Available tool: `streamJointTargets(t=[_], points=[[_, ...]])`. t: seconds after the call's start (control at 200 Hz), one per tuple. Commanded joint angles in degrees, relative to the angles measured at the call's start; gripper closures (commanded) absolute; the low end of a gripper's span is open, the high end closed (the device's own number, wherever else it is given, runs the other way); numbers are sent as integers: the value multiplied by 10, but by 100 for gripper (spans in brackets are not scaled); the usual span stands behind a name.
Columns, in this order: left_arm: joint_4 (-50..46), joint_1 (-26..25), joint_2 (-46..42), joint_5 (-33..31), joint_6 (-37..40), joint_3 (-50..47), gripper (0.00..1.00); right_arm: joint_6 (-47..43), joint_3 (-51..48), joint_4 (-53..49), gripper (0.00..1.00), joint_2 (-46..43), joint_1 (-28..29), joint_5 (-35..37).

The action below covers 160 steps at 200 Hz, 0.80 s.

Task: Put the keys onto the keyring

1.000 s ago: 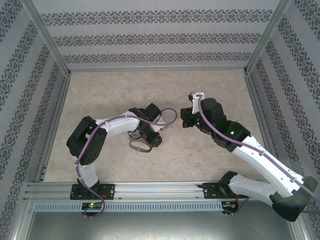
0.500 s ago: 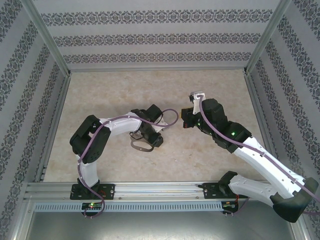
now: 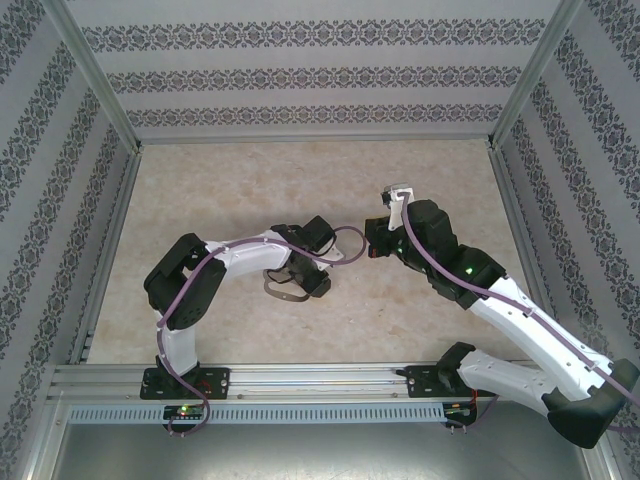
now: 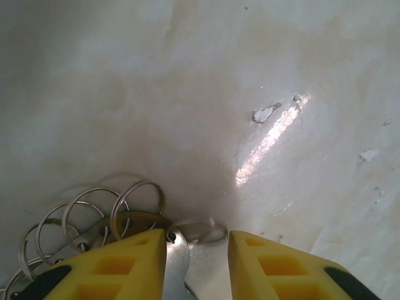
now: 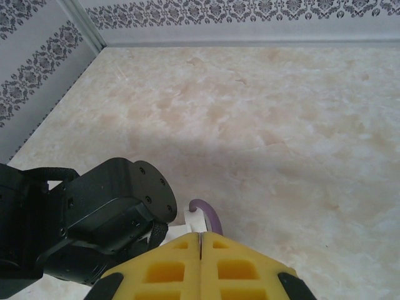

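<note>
Top cam overhead, wrist cams close-up; all share table [image 3: 230,190].

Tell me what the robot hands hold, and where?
Right gripper: shut, nothing seen in it. Left gripper: open, a metal piece between its fingers, not pinched.

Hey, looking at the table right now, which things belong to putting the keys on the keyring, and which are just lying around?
Part of the job:
- the keys
- the keyring
- left tool, open over the keys
- right tool, shut

Just lying about:
- pale flecks on the table
</note>
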Motion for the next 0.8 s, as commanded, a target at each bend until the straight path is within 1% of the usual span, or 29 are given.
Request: streamJointTargets(t=[0.0,0.18,0.385,0.56,0.664,0.794], points=[[19,-4,7,23,-19,8,71,12,-8,5,100,-6,-3,15],[35,-4,5,45,-24,8,74,12,-8,3,100,-7,-4,16],[27,-3,12,37,-20,11,78,12,-9,3,100,-8,-3,18],[28,-2,4,44,-26,10,81,13,-10,4,100,-9,-3,19],[40,5,-10,63,-39,1,81,14,-11,5,100,-9,-3,19],[72,30,-31,107,-73,-13,80,14,-12,7,100,-8,-3,19]])
